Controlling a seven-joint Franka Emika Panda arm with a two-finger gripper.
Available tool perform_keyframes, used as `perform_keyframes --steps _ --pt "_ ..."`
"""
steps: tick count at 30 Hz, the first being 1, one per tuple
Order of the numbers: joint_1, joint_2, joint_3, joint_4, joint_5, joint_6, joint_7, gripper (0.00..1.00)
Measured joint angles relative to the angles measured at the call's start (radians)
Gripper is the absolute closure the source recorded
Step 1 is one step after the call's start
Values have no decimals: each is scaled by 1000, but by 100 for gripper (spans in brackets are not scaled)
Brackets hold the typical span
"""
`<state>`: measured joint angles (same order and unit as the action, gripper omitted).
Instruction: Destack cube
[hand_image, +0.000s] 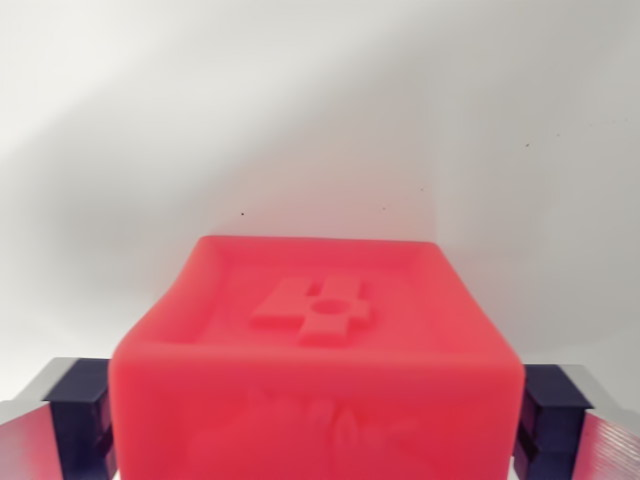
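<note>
A red cube (320, 330) fills the lower middle of the wrist view. Its top face has a sunken panel with a raised figure 4 (312, 312), and its near face carries a faint relief. My gripper (318, 425) straddles it. The dark blue left pad (82, 415) and right pad (548, 415) lie flush against the cube's two sides, so the gripper is shut on the cube. Whatever is under the cube is hidden by it.
A plain white surface (300, 130) stretches behind and to both sides of the cube, with only a few tiny dark specks. A soft shadow lies on it around the cube.
</note>
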<state>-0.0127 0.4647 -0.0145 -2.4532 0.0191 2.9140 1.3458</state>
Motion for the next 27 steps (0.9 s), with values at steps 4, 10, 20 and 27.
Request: perform_keyframes --steps 4,10,20,27 --pt "0 0 0 0 0 0 0 0" --pt "0 0 0 0 0 0 0 0" --pt "0 0 0 0 0 0 0 0" --pt "0 -24 0 -7 0 -14 0 0"
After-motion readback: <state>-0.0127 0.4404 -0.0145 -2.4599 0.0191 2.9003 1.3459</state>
